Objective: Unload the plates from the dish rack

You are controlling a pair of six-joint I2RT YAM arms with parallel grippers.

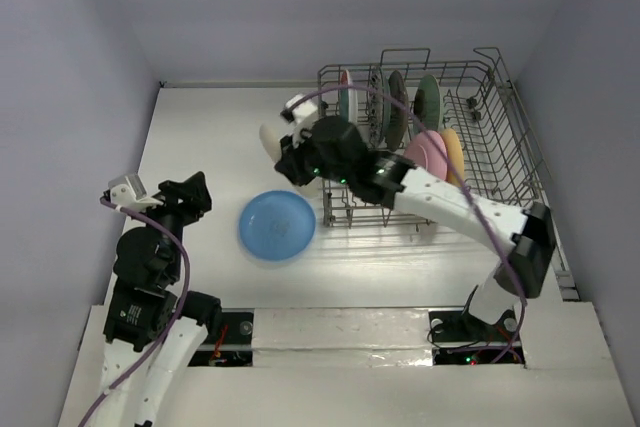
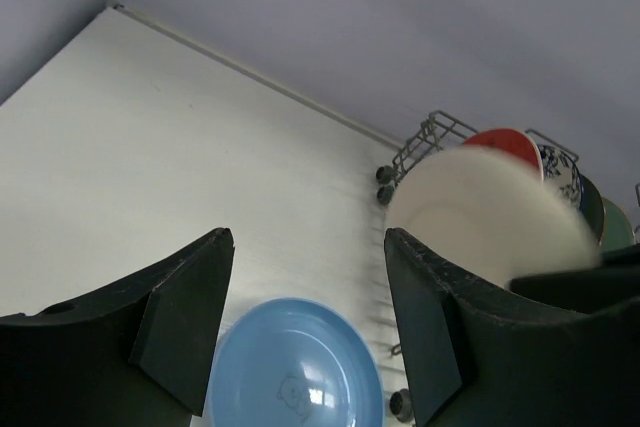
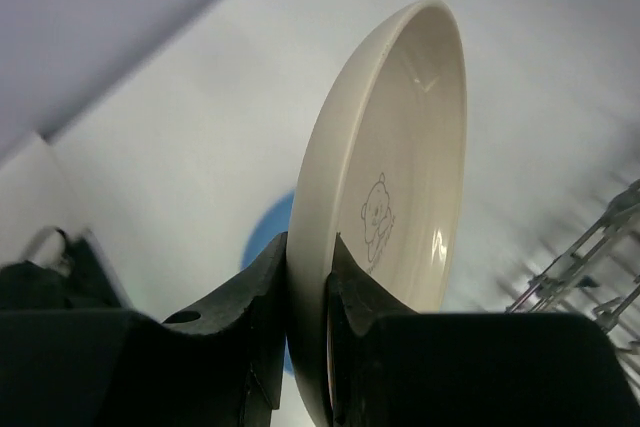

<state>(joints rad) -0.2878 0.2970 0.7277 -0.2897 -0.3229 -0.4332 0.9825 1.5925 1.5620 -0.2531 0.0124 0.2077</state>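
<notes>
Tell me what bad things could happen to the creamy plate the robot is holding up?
1. The right gripper pinches the cream plate only at its rim, with the plate standing on edge. It might slip and fall onto the table.
2. The blue plate lies flat close by. If lowered carelessly, the cream plate could bang against it and chip.

Robot test cell, lab-type. White tabletop (image 1: pixel 200 137) boxed in by bare lavender-grey walls (image 1: pixel 60 87) on three sides; two robot arms (image 1: pixel 450 202) bolted at its near edge (purple cabling (image 1: pixel 182 257) exposed); wire dish rack (image 1: pixel 515 132) at far right corner.
</notes>
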